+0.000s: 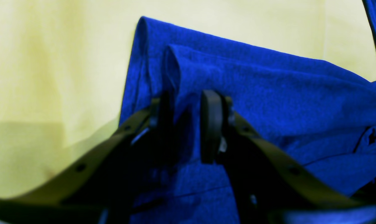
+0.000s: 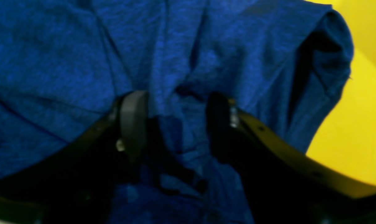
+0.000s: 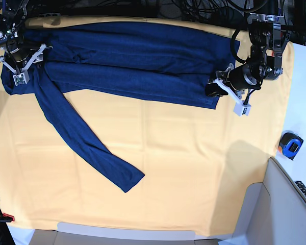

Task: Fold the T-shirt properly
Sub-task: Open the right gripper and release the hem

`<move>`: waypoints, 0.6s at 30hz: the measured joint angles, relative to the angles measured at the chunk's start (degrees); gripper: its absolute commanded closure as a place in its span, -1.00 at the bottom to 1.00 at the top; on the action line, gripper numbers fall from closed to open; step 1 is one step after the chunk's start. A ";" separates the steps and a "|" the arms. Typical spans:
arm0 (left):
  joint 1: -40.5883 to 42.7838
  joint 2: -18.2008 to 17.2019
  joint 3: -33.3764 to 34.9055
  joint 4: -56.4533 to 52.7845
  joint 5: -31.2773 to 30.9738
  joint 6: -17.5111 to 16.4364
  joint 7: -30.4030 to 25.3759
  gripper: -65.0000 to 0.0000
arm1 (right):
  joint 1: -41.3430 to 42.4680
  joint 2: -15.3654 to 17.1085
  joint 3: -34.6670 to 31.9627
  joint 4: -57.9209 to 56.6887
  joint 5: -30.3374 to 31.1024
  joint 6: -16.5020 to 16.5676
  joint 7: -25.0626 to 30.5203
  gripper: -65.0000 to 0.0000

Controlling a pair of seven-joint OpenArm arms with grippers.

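So the T-shirt [image 3: 132,61] was laid out long-ways across the far side of the yellow-orange table cloth [image 3: 168,168], body folded over into a band; one long sleeve [image 3: 84,140] trailed off diagonally toward the middle of the cloth, cuff end lying flat and well apart from both arms.

Left gripper [image 1: 188,124] was down at the hem end of the band; its pads [image 1: 210,124] were parted with a gap you could see, and a fold of the blue fabric lay below them; didn't look clamped on it, more like hovering above the edge; the doubled-over corner stood just beyond the tips against the cloth.

Right gripper [image 2: 175,124] was over at the shoulder end, held up over the shirt; fingers [image 2: 132,121] spread noticeably wider than the other one, with a bunched ridge of fabric below the gap between them; loose, not squeezed, as far as I could see; the wrist view was pretty blurry though.

Off the cloth by the table's edge lay a little blue and black tape measure [image 3: 290,145].
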 measured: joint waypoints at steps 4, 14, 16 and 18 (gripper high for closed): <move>-0.02 0.00 0.00 0.02 0.00 0.00 0.00 0.47 | 0.02 0.22 1.22 0.20 0.28 0.11 -0.55 -0.03; -0.02 -0.04 0.00 1.70 0.00 0.11 0.02 0.47 | 2.60 -0.13 15.08 9.42 -0.15 0.44 -1.36 -0.03; -0.17 0.00 0.00 2.95 -0.04 0.17 0.02 0.47 | 3.72 -0.17 15.87 9.38 -0.50 0.42 -1.66 -0.03; -0.35 0.02 0.00 3.76 -0.09 -0.02 0.00 0.47 | 4.13 -0.24 15.78 9.38 -0.07 0.44 -1.68 -0.03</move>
